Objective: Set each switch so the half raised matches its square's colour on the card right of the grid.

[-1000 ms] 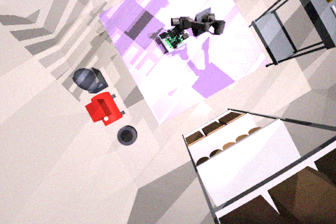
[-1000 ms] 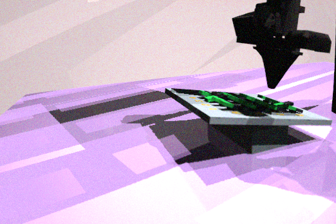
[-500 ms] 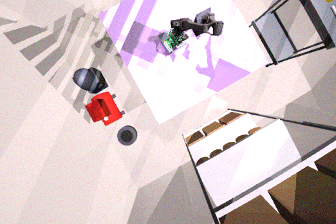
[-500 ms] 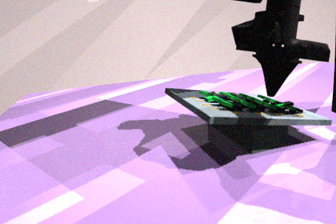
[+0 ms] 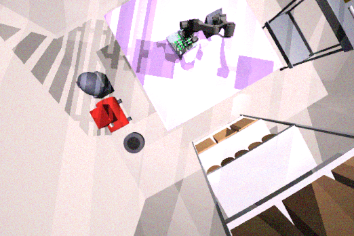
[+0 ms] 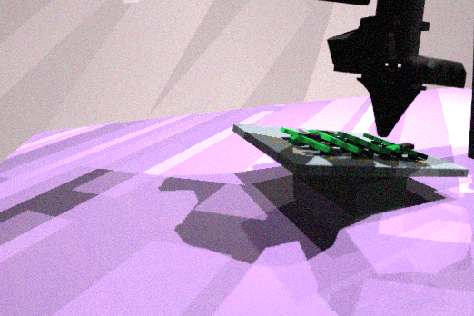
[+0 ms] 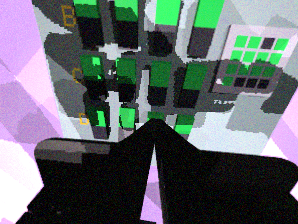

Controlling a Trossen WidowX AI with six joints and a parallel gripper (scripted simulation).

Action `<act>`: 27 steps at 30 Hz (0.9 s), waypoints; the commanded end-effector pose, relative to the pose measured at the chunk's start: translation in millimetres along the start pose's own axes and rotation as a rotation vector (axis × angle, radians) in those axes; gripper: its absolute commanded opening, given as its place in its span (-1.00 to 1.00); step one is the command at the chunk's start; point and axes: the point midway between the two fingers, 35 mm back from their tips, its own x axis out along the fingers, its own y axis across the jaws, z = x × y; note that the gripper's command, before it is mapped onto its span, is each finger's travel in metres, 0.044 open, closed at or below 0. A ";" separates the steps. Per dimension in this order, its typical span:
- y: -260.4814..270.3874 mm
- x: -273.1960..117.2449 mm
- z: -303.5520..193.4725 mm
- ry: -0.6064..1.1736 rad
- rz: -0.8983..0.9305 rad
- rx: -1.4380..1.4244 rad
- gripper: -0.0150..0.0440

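The switch panel (image 5: 172, 38) (image 6: 436, 172) (image 7: 245, 125) carries rocker switches with green far halves and dark near halves; rows B, C and D show in the wrist view, row A does not. The small card (image 7: 250, 31) shows, far row first: green, green, dark, green; all green; all green; green, dark, dark, dark. My gripper (image 6: 385, 134) (image 7: 155, 123) is shut and empty, pointing down. Its tips are over the third switch of row D (image 7: 156, 115) and hide its nearer part. Whether they touch it I cannot tell. Which halves are raised is unclear under the patchy shadows.
The arm (image 5: 211, 28) reaches in from its base over the purple-white table (image 5: 190, 106). Off the table are a red object (image 5: 119, 119), a dark rounded object (image 5: 91, 83), a round dark bin (image 5: 133, 142), a white shelf (image 5: 261, 170) and a black-framed rack (image 5: 330, 14).
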 end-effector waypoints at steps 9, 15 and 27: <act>0.4 1.7 -0.3 0.000 0.004 0.005 -0.49; 0.4 2.5 -0.3 0.000 0.004 0.005 -0.49; 0.5 4.1 -0.3 0.000 0.004 0.005 -0.49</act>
